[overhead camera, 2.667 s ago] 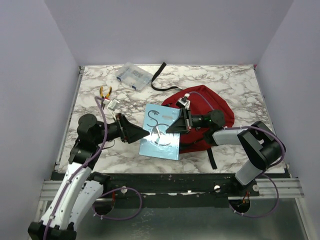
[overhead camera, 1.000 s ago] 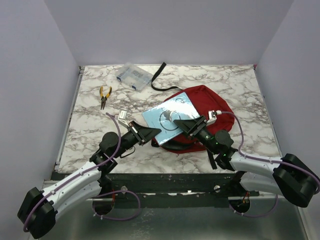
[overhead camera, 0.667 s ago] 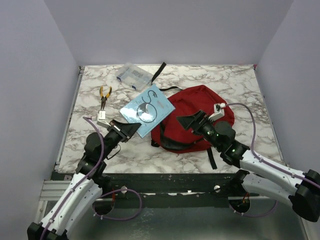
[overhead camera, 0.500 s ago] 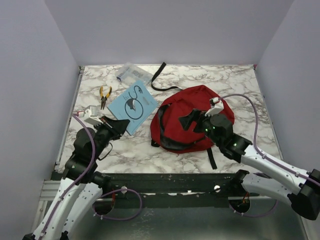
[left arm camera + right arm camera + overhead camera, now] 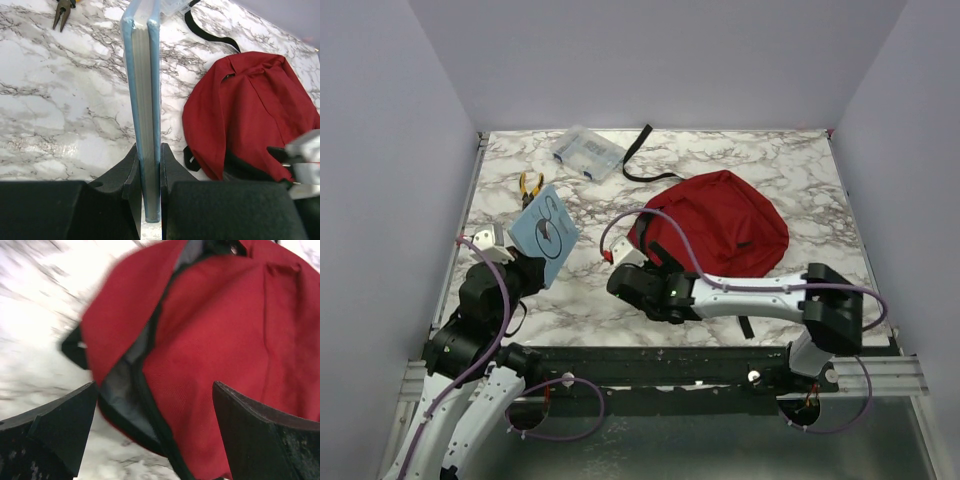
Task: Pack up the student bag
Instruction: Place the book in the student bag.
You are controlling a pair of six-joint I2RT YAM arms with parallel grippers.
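Observation:
The student bag (image 5: pixel 725 222), a dark red backpack, lies right of the table's middle. Its zip gapes at the near left edge and grey lining (image 5: pixel 122 385) shows inside. My right gripper (image 5: pixel 655 262) hovers at that opening. In the right wrist view it (image 5: pixel 155 432) is open and empty, with the fingers wide apart over the red fabric (image 5: pixel 215 340). My left gripper (image 5: pixel 527 268) is shut on a light blue book (image 5: pixel 546 230) and holds it upright at the left of the table, clear of the bag. The left wrist view shows the book (image 5: pixel 145 90) edge-on between the fingers (image 5: pixel 125 175).
A clear plastic box (image 5: pixel 586 152) sits at the back left. Orange-handled pliers (image 5: pixel 529 184) lie behind the book. A loose black strap (image 5: pixel 642 160) lies behind the bag. The bag's black strap (image 5: pixel 745 325) reaches the table's near edge.
My left arm has carried the book left, away from the bag, and tipped it upright. My right gripper has opened wide and swung left to the bag's open edge.

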